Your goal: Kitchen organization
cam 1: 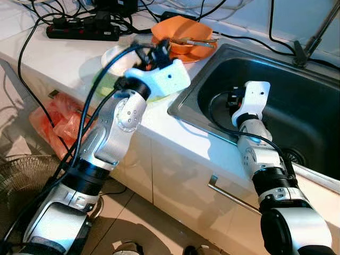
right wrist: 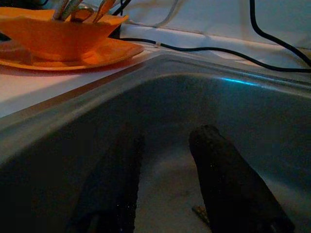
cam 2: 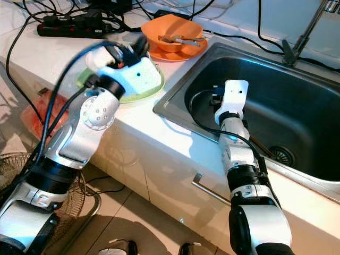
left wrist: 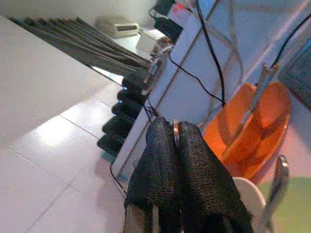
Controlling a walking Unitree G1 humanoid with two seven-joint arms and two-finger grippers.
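Observation:
My left gripper [left wrist: 175,130] is shut on a thin metal utensil [left wrist: 175,127], seen edge-on between the black fingers [left wrist: 158,160]. It hovers above a white bowl [cam 1: 113,56] that sits on a green plate [cam 1: 104,81]. Just beyond stands an orange bowl [cam 1: 183,33] on an orange plate [cam 1: 202,52], with metal cutlery [cam 1: 195,40] lying in it. My right gripper [right wrist: 167,138] is down inside the steel sink [cam 1: 311,114], open, with nothing between its fingers [right wrist: 223,174].
A black power strip [cam 1: 81,32] and loose cables lie at the back of the white counter [cam 1: 64,53]. The faucet [cam 1: 313,37] rises behind the sink. A red bag [cam 1: 57,122] hangs from the cabinet front and a fan [cam 1: 21,175] is on the floor at left. A cabinet handle [cam 1: 228,194] sticks out below.

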